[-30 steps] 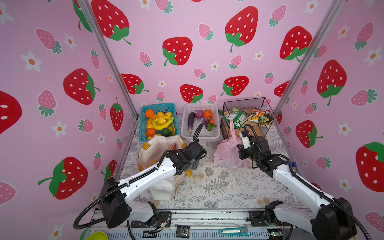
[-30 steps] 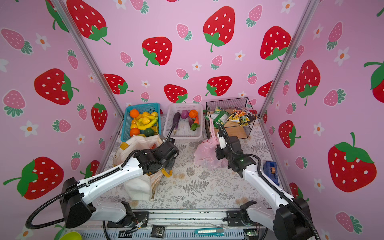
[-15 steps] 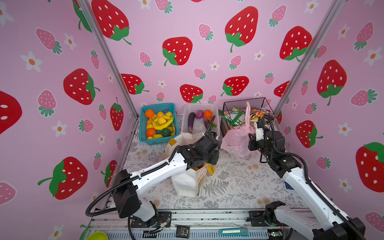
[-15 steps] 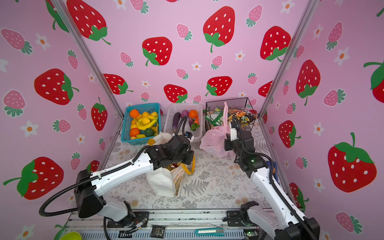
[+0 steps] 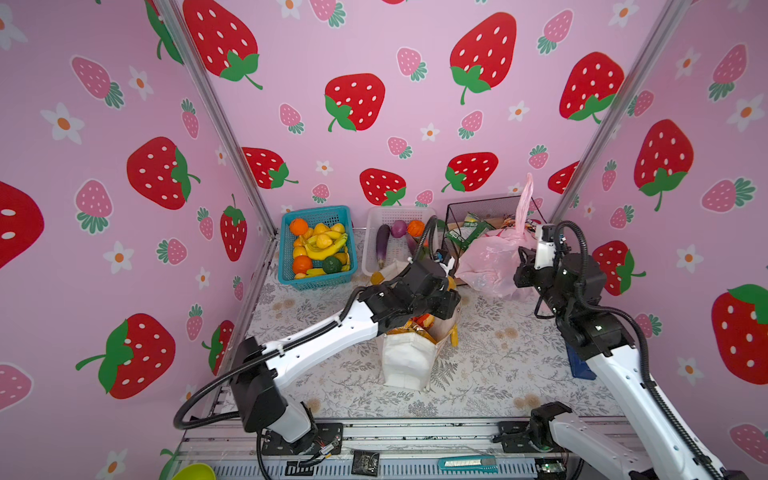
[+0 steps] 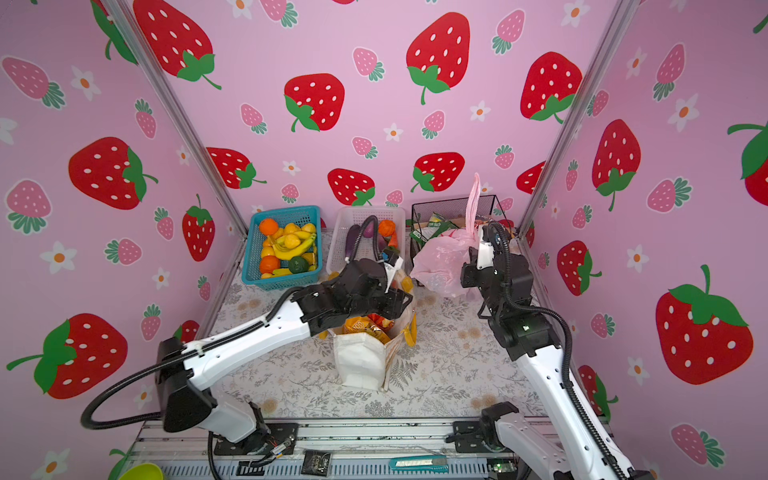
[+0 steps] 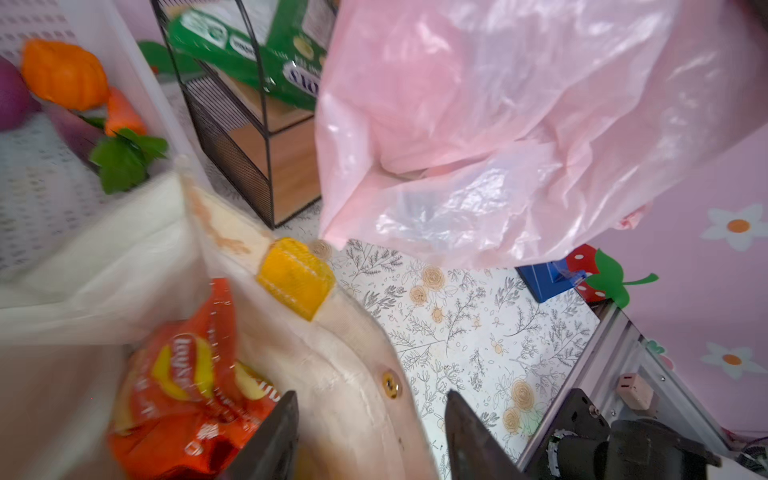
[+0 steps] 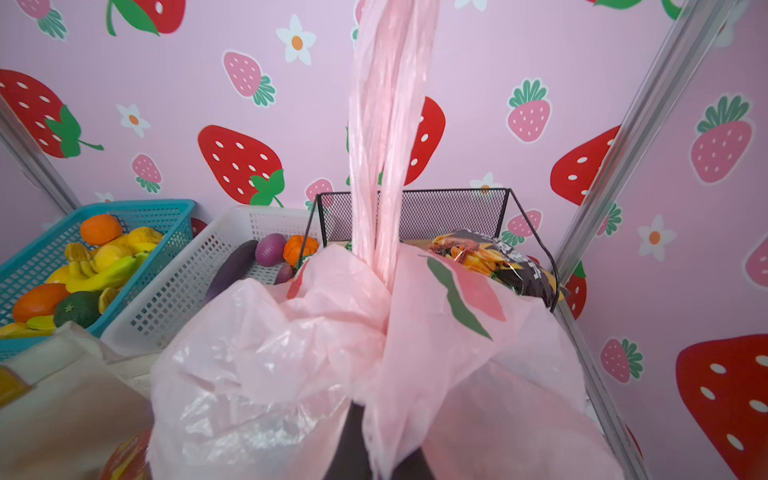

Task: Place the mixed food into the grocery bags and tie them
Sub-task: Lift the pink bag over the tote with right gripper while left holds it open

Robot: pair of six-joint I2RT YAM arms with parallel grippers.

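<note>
1. At the middle of the table (image 5: 498, 365), the cream tote (image 5: 407, 361) stands upright with its mouth open. A red-orange snack packet (image 7: 183, 374) lies inside near the top.
2. Over the tote's rim, on the side toward the pink bag (image 5: 490, 262), hangs the left gripper (image 7: 371, 399). Its fingers (image 7: 274, 432) are spread apart with the tote's wall lying between them, and they clamp nothing. A yellow strap (image 7: 296, 276) sits on that wall just beyond them.
3. The pink bag is at the right rear of the table, just in front of the black wire basket (image 5: 478, 208). The right gripper (image 5: 523, 272) is closed tight on its gathered neck, and one loop handle (image 5: 524, 203) stands straight up above the gripper.
4. Whether the pink bag's bottom rests on the table or hangs just over it cannot be told.
5. The wire basket holds green and dark snack packets.
6. Beside it to the left, a white basket (image 5: 399, 212) holds an eggplant (image 5: 382, 245) and other toy vegetables.
7. Farther left, a blue basket (image 5: 320, 280) is full of bananas, lemons and oranges.
</note>
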